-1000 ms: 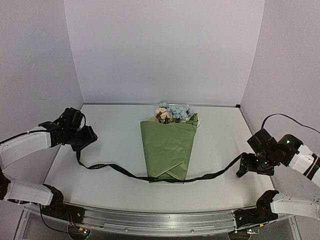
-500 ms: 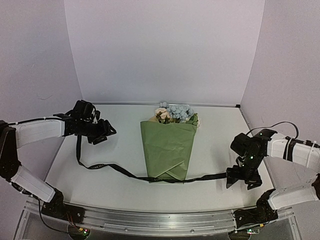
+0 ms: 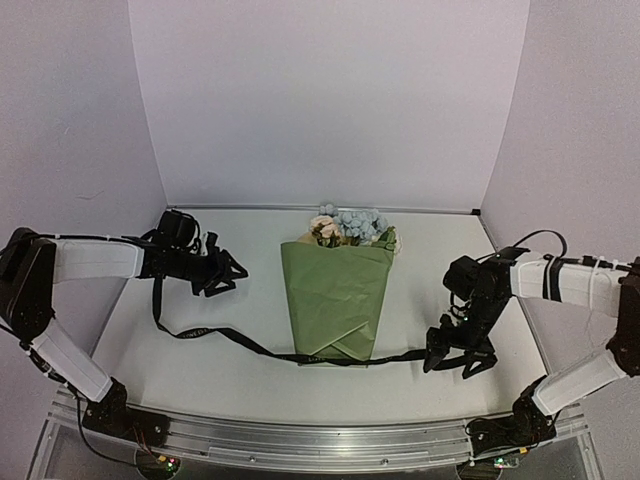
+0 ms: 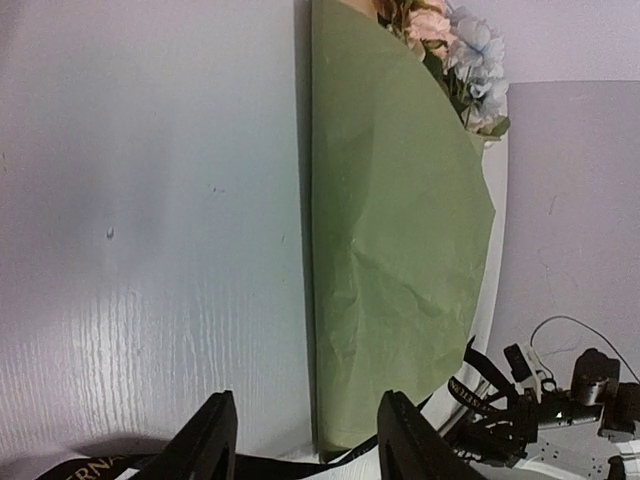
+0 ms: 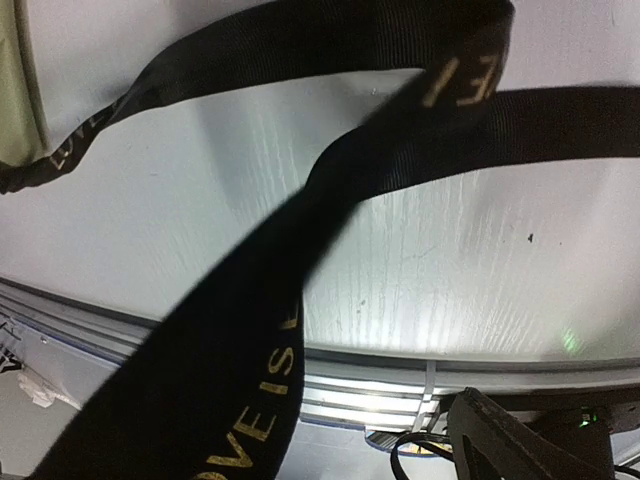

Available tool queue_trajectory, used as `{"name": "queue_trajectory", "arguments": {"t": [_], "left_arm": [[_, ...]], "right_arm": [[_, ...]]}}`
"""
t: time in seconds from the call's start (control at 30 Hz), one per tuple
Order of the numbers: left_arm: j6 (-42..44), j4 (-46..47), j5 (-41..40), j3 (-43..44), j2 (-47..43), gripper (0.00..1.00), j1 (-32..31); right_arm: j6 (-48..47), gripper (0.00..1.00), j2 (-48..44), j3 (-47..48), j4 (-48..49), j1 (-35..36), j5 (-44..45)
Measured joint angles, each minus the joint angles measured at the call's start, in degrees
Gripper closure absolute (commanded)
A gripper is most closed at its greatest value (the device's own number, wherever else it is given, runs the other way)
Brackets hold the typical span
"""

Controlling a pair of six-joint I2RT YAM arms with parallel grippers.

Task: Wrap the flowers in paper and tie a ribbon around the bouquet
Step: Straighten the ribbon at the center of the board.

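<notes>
The bouquet lies mid-table: an olive-green paper (image 3: pixel 335 295) cone with the cream and pale blue flowers (image 3: pixel 350 228) at its far end. In the left wrist view the paper (image 4: pixel 400 250) fills the middle and the flowers (image 4: pixel 455 40) sit at the top. The black ribbon (image 3: pixel 240 342) runs under the cone's tip, from one arm across to the other. My left gripper (image 3: pixel 225 272) hovers left of the cone, jaws apart (image 4: pixel 303 400), with the ribbon (image 4: pixel 90 467) crossing behind its fingers. Low by the cone's tip, my right gripper (image 3: pixel 458 362) is open with the ribbon (image 5: pixel 260 330) draped across it, hiding one finger.
A metal rail (image 3: pixel 300 440) runs along the near table edge. Lilac walls close in the back and both sides. A black cable (image 3: pixel 545 238) loops over the right arm. The right arm (image 4: pixel 560 400) shows in the left wrist view beyond the cone's tip.
The left gripper has swung right toward the cone and its jaws have opened wider. The right gripper has moved left and nearer, along the ribbon toward the cone's tip.
</notes>
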Motion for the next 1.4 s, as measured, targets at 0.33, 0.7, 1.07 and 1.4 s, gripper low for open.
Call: {"name": "queue_trajectory", "arguments": {"t": [0.33, 0.7, 1.07, 1.4], "left_arm": [[-3.58, 0.56, 3.63, -13.09, -4.03, 0.77, -3.63], [-10.14, 1.08, -6.01, -17.81, -4.17, 0.76, -3.78], [-13.26, 6.29, -4.56, -17.79, -3.53, 0.77, -3.74], [-15.77, 9.13, -5.75, -17.48, 1.25, 0.76, -3.67]], "right_arm": [[2.79, 0.08, 0.39, -1.52, 1.86, -0.08, 5.78], [4.34, 0.03, -0.16, -3.68, 1.82, -2.36, 10.31], [3.92, 0.02, -2.06, -5.05, 1.11, -4.25, 12.41], [3.61, 0.02, -2.04, -5.06, -0.20, -6.46, 13.47]]}}
